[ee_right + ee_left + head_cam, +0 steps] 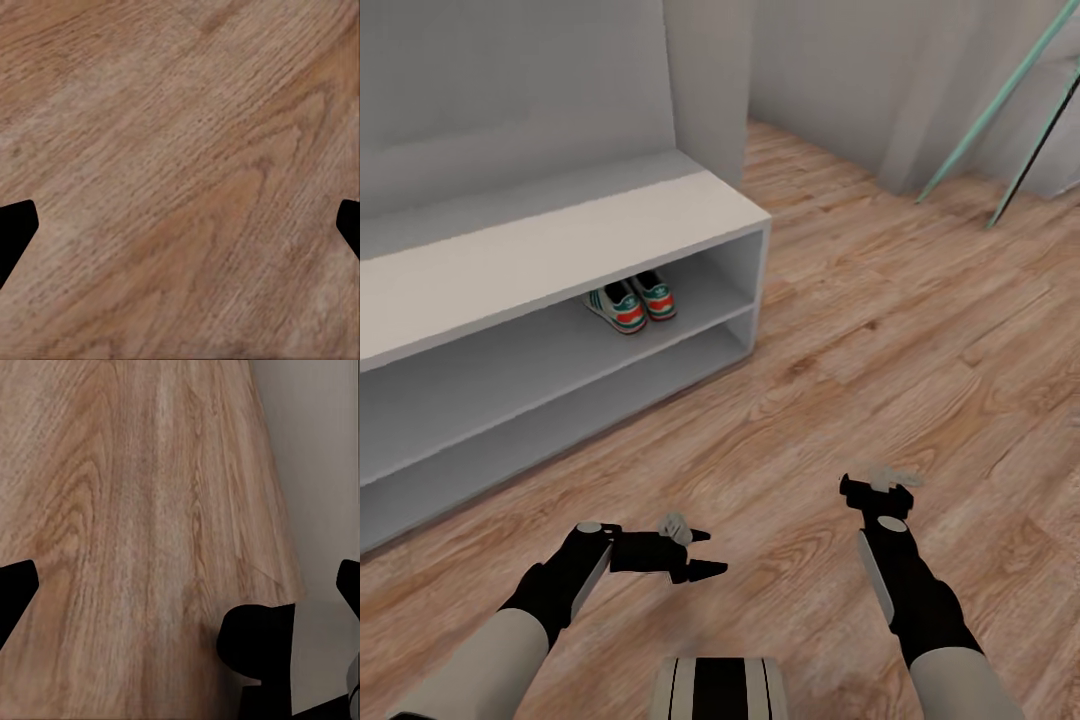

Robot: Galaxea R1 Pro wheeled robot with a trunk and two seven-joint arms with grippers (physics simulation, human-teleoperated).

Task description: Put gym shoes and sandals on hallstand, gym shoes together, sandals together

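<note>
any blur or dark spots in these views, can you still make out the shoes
Head view: soft, even light; the gym shoes sit in shade on the hallstand's upper shelf, stripes readable. Both wrist views: floor grain slightly soft, fingertips plain black silhouettes.

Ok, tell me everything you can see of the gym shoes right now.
The gym shoes sit side by side, touching or nearly so, on the upper open shelf of the hallstand, near its right end, under the bench top. Their heels face outward: cream-white uppers, teal-green side stripes, red-orange heel patches. Both stand upright on their soles, with the toes hidden in the shelf's shadow. Neither gripper is near them; both hover low over the corridor floor.
</note>
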